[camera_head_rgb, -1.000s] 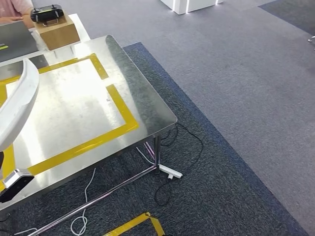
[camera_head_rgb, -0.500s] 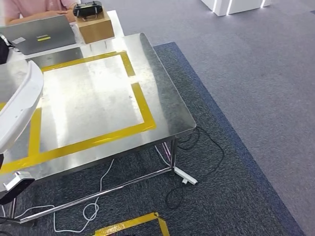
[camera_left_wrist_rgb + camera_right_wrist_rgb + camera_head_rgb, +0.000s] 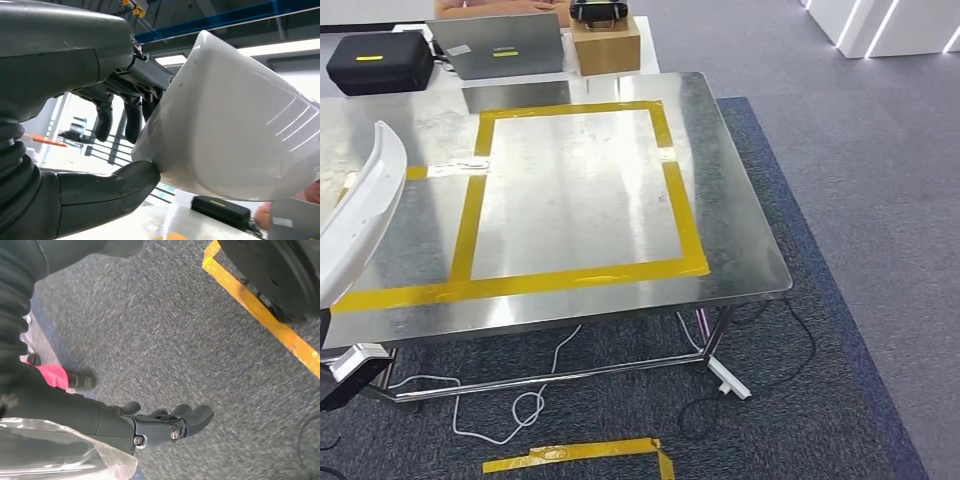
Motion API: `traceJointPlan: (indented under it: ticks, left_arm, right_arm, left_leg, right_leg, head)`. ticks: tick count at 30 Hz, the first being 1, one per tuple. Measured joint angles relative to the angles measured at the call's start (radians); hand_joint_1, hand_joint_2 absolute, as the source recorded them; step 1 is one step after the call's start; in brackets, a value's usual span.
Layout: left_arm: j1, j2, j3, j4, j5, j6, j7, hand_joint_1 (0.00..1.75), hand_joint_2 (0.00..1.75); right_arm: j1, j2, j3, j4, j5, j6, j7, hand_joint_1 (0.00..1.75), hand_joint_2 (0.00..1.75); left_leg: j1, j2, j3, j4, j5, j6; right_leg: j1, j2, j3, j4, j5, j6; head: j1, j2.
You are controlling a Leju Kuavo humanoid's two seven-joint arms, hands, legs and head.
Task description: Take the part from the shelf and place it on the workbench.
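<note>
The left robot hand [image 3: 124, 112] grips the glossy white curved plastic part [image 3: 358, 215] between thumb and fingers; the right robot hand [image 3: 166, 425] hangs released over carpet. The carrying step looks nearly over. Ahead lies the steel surface [image 3: 727, 220], its yellow-taped rectangle [image 3: 576, 190] bare; the next move calls for lowering beyond the near edge.
</note>
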Motion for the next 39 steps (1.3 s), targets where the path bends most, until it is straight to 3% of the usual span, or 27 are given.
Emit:
traceJointPlan:
  ticks: [1,3,5,9,13,15,18,22,32,39]
  left_arm:
    - [-0.001,0.000,-0.003,0.002,-0.003,0.000,-0.001,1.17,1.75]
    - [-0.004,0.001,-0.011,0.004,-0.010,-0.001,-0.006,1.17,1.75]
    - [-0.013,0.006,-0.019,0.008,-0.013,-0.002,-0.018,1.17,1.75]
    - [-0.038,0.022,-0.043,0.018,-0.013,-0.007,-0.041,1.17,1.75]
    - [-0.066,0.029,-0.069,0.027,-0.010,-0.010,-0.050,1.17,1.75]
    - [-0.090,0.033,-0.088,0.035,-0.011,-0.018,-0.064,1.17,1.75]
    - [-0.150,0.032,-0.141,0.056,-0.018,-0.044,-0.089,1.17,1.75]
    - [-0.238,0.020,-0.231,0.100,-0.026,-0.081,-0.098,1.17,1.75]
    - [-0.401,-0.020,-0.416,0.183,-0.039,-0.173,-0.111,1.17,1.75]
    - [-0.449,-0.042,-0.482,0.220,-0.038,-0.187,-0.109,1.17,1.75]
  right_arm:
    - [0.000,0.000,0.001,0.000,0.000,0.000,-0.001,0.00,1.75]
    - [-0.001,-0.002,0.002,0.000,-0.002,0.000,-0.005,0.00,1.75]
    - [-0.004,-0.004,0.002,-0.001,-0.007,0.001,-0.013,0.00,1.75]
    - [-0.008,-0.004,0.001,-0.003,-0.020,0.005,-0.025,0.00,1.75]
    - [-0.007,-0.004,0.001,-0.003,-0.023,0.011,-0.030,0.00,1.75]
    - [-0.008,-0.004,0.001,-0.003,-0.028,0.027,-0.036,0.00,1.75]
    - [-0.013,-0.004,0.001,-0.002,-0.035,0.066,-0.045,0.00,1.75]
    - [-0.023,-0.004,0.001,0.003,-0.035,0.106,-0.051,0.00,1.75]
    - [-0.045,-0.003,-0.004,0.023,-0.005,0.180,-0.051,0.00,1.75]
    - [-0.050,-0.003,-0.012,0.032,0.000,0.189,-0.050,0.00,1.75]
  left_leg:
    - [0.000,-0.014,0.001,0.001,0.000,-0.001]
    - [0.000,-0.035,0.004,0.003,-0.003,-0.004]
    - [-0.002,-0.049,0.000,0.010,-0.007,-0.010]
    - [-0.002,-0.057,-0.005,0.010,-0.003,-0.002]
    - [-0.002,-0.051,0.003,0.002,-0.002,-0.004]
    - [-0.001,-0.050,0.004,0.000,-0.001,-0.007]
    - [0.001,-0.051,0.004,-0.002,-0.001,-0.022]
    - [0.001,-0.050,0.004,-0.003,-0.001,-0.030]
    - [-0.003,-0.048,0.004,-0.001,-0.001,-0.029]
    - [-0.004,-0.045,0.004,0.001,-0.001,-0.028]
  right_leg:
    - [-0.001,0.003,0.007,-0.031,0.032,-0.001]
    - [-0.002,0.016,0.056,-0.161,0.110,-0.005]
    - [-0.004,0.030,0.093,-0.255,0.141,-0.011]
    - [-0.002,0.036,0.107,-0.273,0.141,-0.016]
    - [-0.001,0.043,0.107,-0.272,0.141,-0.021]
    - [0.000,0.043,0.108,-0.272,0.140,-0.025]
    - [0.001,0.042,0.108,-0.271,0.139,-0.027]
    - [0.001,0.043,0.109,-0.271,0.140,-0.028]
    - [-0.003,0.045,0.110,-0.274,0.143,-0.024]
    - [-0.003,0.047,0.110,-0.274,0.143,-0.024]
  head:
    - [0.000,0.000]
    - [0.000,0.000]
    - [0.000,0.000]
    - [-0.002,0.000]
    - [-0.002,0.000]
    - [-0.002,0.000]
    - [-0.002,0.000]
    - [-0.001,0.000]
    - [-0.001,0.000]
    - [-0.001,0.000]
